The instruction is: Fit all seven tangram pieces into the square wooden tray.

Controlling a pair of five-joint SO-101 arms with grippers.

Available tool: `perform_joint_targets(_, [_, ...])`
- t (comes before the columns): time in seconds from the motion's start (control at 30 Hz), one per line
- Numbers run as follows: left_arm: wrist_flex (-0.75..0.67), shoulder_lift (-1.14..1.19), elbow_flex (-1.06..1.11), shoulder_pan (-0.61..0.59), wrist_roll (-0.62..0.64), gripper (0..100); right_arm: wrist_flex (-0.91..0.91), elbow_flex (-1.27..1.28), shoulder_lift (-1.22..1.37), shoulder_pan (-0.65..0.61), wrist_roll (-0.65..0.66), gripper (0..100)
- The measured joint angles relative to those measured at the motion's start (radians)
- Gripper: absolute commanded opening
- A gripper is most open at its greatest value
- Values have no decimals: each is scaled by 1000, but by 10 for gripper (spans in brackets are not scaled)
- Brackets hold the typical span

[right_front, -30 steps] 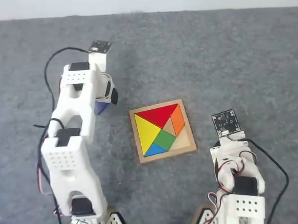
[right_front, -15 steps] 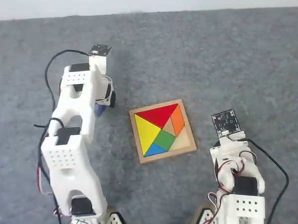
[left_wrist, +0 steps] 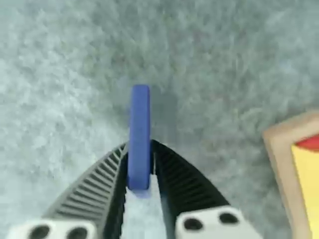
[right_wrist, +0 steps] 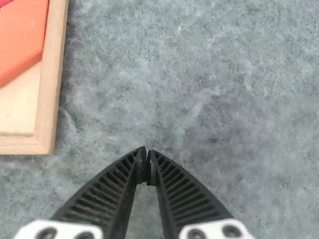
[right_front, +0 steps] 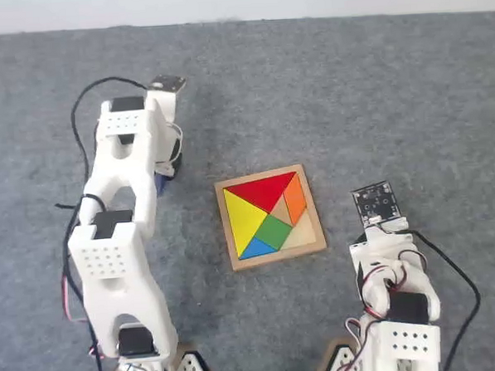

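Observation:
The square wooden tray (right_front: 317,242) lies mid-table holding red, yellow, green, orange and light blue pieces, with bare wood at its lower right. My left gripper (left_wrist: 140,167) is shut on a dark blue piece (left_wrist: 140,129), held on edge just above the carpet; the tray's corner (left_wrist: 279,144) sits off to one side. From above, the blue piece (right_front: 160,183) peeks out under the left arm, left of the tray. My right gripper (right_wrist: 146,167) is shut with nothing in it, over carpet beside the tray's edge (right_wrist: 50,84).
Grey carpet covers the whole table. The right arm (right_front: 388,261) is folded back at the front right, below the tray. Open carpet lies behind and to the right of the tray.
The left arm's wrist has turned and shifted slightly left with the blue piece, which now shows less from above. The right arm has not moved.

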Motion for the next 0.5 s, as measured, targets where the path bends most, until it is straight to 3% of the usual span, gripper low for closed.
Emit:
perform_joint_targets(0.2, [144,-172,48,193,-26,9,0,0,-6,69,-2,8])
perform_joint_targets(0.4, [81,-471,365,514,-46,9,0,0,-12,195,0,8])
perform_joint_targets(0.5, [11,-549,503,614,-89,9,0,0,-12,284,0,7])
